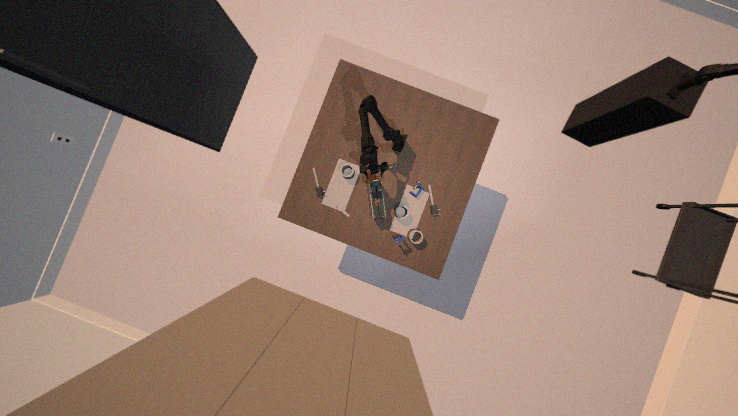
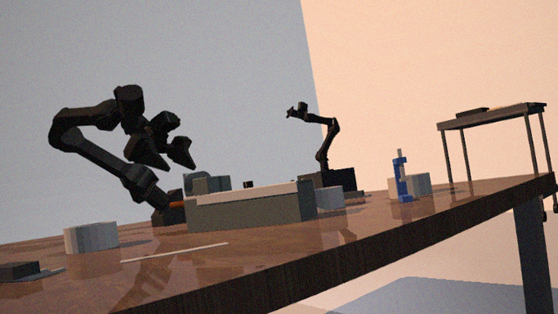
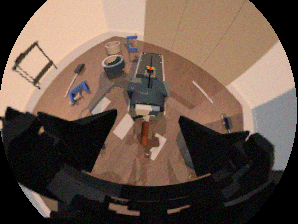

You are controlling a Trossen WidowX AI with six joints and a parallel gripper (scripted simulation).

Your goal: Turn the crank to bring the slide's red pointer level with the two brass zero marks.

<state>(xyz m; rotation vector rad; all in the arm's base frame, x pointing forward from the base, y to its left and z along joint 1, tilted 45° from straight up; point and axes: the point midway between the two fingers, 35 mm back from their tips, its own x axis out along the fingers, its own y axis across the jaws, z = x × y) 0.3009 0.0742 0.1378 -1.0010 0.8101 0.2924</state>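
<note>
The machine is a long grey-green box [image 1: 378,209] [image 2: 244,215] [image 3: 157,65] with a darker housing [image 3: 147,92] at the crank end. A small red-orange pointer [image 1: 377,201] [image 3: 150,68] shows on its slotted top. The brass zero marks are too small to make out, so its level against them cannot be told. The orange-brown crank handle [image 2: 176,204] [image 3: 145,134] sticks out from the housing end. My gripper [image 2: 182,168] [image 3: 149,115] is open and empty, above the handle. In the wrist view the handle lies between and beyond the fingertips.
Round grey containers [image 1: 347,171] [image 2: 91,237] [image 3: 113,66] stand on both sides of the machine. A blue clamp-like object [image 1: 416,189] [image 2: 400,182] [image 3: 79,93] stands to one side. A thin pale strip [image 2: 176,252] [image 3: 202,92] lies on the wooden table [image 1: 454,139]. Another arm [image 2: 326,145] stands in the background.
</note>
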